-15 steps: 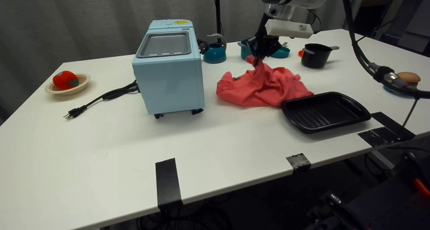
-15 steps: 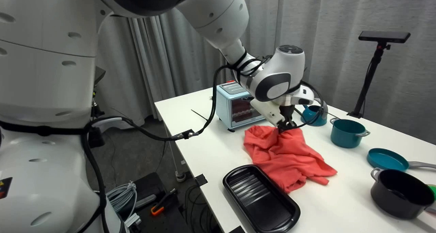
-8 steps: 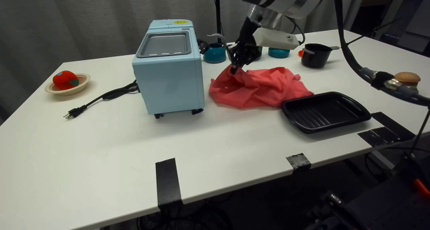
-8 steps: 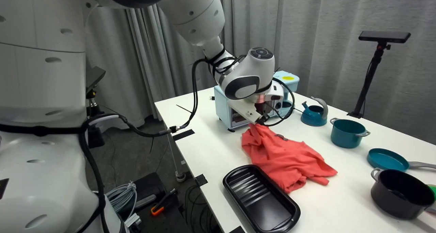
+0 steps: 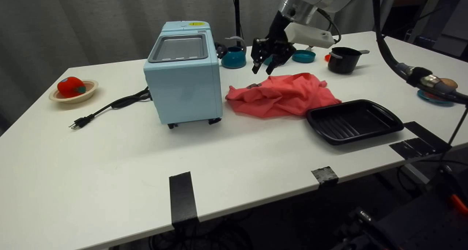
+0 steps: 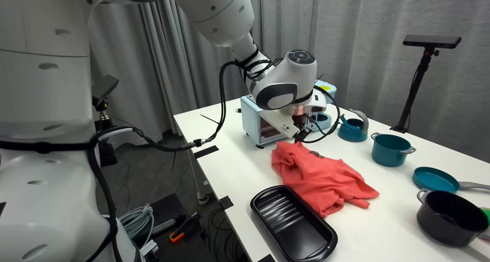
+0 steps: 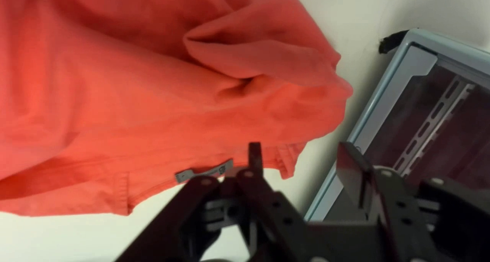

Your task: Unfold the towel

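Observation:
The red towel (image 5: 289,96) lies rumpled on the white table in both exterior views, its folds heaped toward the black tray. Near one edge, a small grey label (image 7: 204,172) shows on the cloth in the wrist view. My gripper (image 5: 262,71) hangs just above the end of the towel closest to the toaster oven, fingers apart and holding nothing. Between the fingertips of the gripper (image 7: 298,146) in the wrist view I see the towel's edge, bare table and the oven's frame. Part of the towel's underside layers is hidden by folds.
The light blue toaster oven (image 5: 182,85) stands close beside the towel's end. A black tray (image 6: 293,223) touches or nearly touches the other side. Behind are a teal kettle (image 6: 353,128), teal pot (image 6: 390,151), teal pan (image 6: 435,178) and dark pot (image 6: 451,216).
The gripper, shut on a raised fold, carried it toward the toaster oven, then opened, let go and rose slightly back. The towel's end dropped flat and reaches a little closer to the oven.

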Controlling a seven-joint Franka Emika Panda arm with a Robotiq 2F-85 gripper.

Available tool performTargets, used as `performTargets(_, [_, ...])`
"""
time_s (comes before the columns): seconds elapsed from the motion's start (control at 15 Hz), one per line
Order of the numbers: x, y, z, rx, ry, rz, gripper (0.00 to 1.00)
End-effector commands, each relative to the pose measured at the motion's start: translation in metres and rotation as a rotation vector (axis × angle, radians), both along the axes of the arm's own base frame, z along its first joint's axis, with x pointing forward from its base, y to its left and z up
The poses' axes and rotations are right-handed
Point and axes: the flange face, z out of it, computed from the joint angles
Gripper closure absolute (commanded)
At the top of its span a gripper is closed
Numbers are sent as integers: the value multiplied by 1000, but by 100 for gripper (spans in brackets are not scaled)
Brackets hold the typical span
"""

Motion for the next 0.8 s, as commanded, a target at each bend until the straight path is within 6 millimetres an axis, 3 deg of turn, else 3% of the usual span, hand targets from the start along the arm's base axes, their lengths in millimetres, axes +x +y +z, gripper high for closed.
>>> performTargets(0.0, [-8,-37,22,-75,87,-54,14])
performTargets(0.13, [-6,-61,19,-121,138,-70,1])
performTargets(0.47, [-1,-108,-20,-195,206,-91,0])
performTargets(0.73, [1,-126,-45,-217,207,-96,0])
